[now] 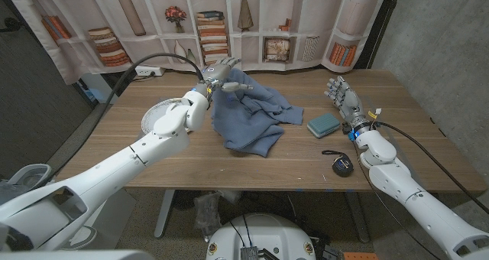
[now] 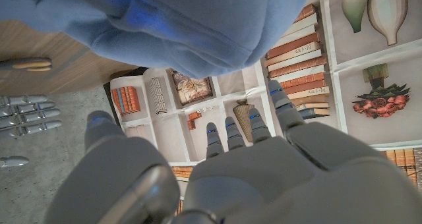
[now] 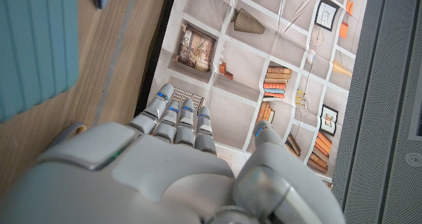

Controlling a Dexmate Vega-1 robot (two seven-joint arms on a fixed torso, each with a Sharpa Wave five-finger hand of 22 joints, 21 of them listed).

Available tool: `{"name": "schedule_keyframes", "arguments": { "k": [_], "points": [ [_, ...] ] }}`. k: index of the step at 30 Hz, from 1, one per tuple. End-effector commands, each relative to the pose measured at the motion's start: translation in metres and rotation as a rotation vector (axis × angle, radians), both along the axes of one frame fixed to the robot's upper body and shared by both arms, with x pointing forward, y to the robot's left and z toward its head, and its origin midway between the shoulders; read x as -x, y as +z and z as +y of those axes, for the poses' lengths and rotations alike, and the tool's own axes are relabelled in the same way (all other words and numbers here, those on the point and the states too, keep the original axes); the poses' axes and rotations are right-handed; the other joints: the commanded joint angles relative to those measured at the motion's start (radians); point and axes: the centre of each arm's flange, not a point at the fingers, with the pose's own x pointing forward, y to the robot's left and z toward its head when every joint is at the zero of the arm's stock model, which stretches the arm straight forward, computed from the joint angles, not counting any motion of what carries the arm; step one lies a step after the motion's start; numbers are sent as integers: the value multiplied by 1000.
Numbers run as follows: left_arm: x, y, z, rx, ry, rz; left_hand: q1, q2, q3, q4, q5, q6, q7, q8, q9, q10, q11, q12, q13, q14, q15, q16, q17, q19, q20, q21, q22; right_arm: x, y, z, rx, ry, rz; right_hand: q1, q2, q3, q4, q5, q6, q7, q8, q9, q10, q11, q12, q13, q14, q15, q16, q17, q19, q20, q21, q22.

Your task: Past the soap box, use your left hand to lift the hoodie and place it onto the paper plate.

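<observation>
The blue hoodie (image 1: 248,116) lies crumpled on the wooden table (image 1: 290,164) at the middle. My left hand (image 1: 219,71) hovers at its far left edge with fingers spread and nothing in them; in the left wrist view the left hand (image 2: 231,165) points at the backdrop, with the hoodie (image 2: 191,23) just beyond its fingertips. The white paper plate (image 1: 155,115) sits left of the hoodie, partly hidden by my left forearm. The teal soap box (image 1: 324,125) lies right of the hoodie. Behind it my right hand (image 1: 341,96) stands open, and in the right wrist view the right hand (image 3: 178,165) is beside the soap box (image 3: 33,46).
A small black device (image 1: 343,166) with a strap lies near the front edge, by my right forearm. A printed bookshelf backdrop (image 1: 229,23) hangs behind the table. A white power strip (image 1: 150,72) sits at the far left corner.
</observation>
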Motion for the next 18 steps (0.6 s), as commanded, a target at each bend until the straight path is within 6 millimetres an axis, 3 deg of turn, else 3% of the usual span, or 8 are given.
{"name": "schedule_keyframes", "arguments": {
  "k": [1, 18],
  "points": [
    [-5, -14, -8, -12, 9, 20, -6, 0, -9, -4, 7, -5, -4, -4, 2, 1, -13, -1, 4, -1, -8, 2, 5, 9, -2, -7, 1, 3, 1, 0, 6, 2, -6, 4, 7, 4, -6, 2, 6, -2, 2, 2, 10, 0, -1, 2, 7, 0, 0, 0, 7, -1, -4, 6],
    [-7, -29, -5, 1, 25, 31, -13, 4, -27, -3, 11, 2, -2, -4, 2, 1, -14, -2, 4, -1, -23, 2, 6, 5, -2, -12, 2, -2, 5, 3, 6, 12, 3, 4, 9, 3, -7, 2, 6, -2, 2, 2, 10, 1, -2, 3, 7, -1, 0, 0, 9, -1, -11, 6]
  ]
}}
